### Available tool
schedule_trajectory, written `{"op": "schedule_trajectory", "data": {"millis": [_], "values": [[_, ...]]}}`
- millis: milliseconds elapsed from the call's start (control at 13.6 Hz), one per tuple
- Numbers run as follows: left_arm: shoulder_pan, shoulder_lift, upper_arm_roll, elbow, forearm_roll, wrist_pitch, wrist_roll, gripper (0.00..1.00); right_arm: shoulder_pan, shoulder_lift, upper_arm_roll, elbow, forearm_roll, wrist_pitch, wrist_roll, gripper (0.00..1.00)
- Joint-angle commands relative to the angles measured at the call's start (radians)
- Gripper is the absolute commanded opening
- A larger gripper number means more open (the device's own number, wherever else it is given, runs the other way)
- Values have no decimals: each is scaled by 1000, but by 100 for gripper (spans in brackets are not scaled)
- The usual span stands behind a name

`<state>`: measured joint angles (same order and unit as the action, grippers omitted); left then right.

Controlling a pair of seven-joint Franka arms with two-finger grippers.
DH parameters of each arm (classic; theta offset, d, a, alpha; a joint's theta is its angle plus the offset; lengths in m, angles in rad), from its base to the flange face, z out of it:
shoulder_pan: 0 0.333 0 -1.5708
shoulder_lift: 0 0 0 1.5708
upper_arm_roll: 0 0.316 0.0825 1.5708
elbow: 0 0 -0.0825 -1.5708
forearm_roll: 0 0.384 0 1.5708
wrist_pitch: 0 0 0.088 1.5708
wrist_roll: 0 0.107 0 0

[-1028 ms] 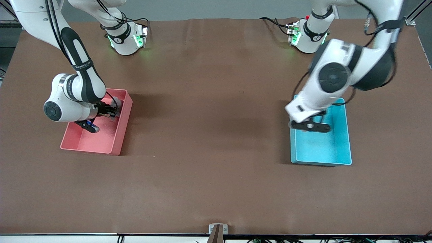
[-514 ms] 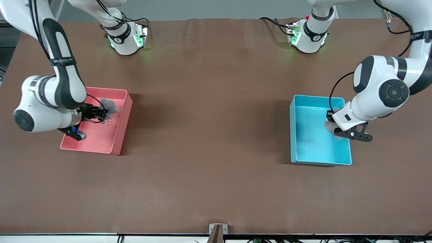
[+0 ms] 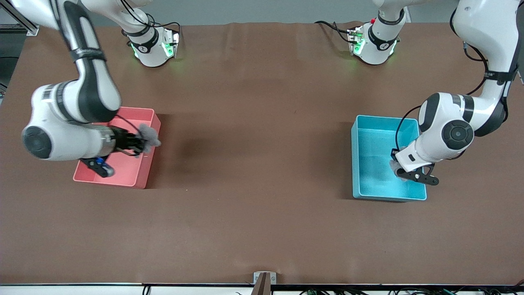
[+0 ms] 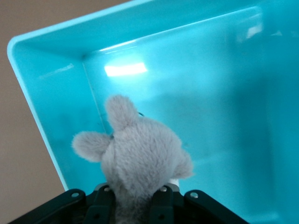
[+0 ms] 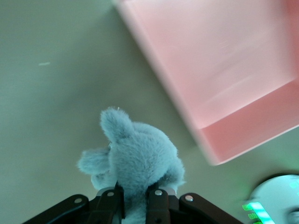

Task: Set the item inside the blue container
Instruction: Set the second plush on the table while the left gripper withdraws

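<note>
Left gripper (image 3: 394,164) is clamped on a grey plush toy (image 4: 140,154), hanging over the blue bin (image 3: 362,192) near the wall at the left arm's end of the table. The toy points down into the bin, so it looks staged for a drop rather than a carry. From the left wrist view the bin floor under it is bare; nothing else is visible inside.

Right gripper (image 3: 141,141) is also clenched, on a second grey plush toy (image 3: 149,133). It sits over the rim of the pink bin (image 3: 123,180) on the side facing the table's middle. In the right wrist view the toy (image 5: 138,158) is mostly over brown table (image 3: 254,164) with the pink bin off to one side, so my guess is it's being carried out toward the blue one.

Pink bin looks empty where visible, though the arm covers part of it.

Blue bin is at the left arm's end, pink at the right arm's end, well apart.

Neither toy is released yet, so nothing is in the blue bin.
</note>
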<state>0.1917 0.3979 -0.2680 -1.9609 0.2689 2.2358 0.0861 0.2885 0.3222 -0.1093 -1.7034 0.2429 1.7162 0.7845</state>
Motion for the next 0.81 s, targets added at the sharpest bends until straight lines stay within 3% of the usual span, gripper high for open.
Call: {"op": "schedule_trajectory", "data": {"millis": [0,440,734], "values": [[20,38,-8,13,21,28,20,25,105,20,-9,18,32,98,187,3],[18,93,-10,5,21,19,20,26,400,141,-9,22,19,363,622,2],[17,101,-10,0,21,-10,23,26,503,265,-12,85,13,441,749,2]]}}
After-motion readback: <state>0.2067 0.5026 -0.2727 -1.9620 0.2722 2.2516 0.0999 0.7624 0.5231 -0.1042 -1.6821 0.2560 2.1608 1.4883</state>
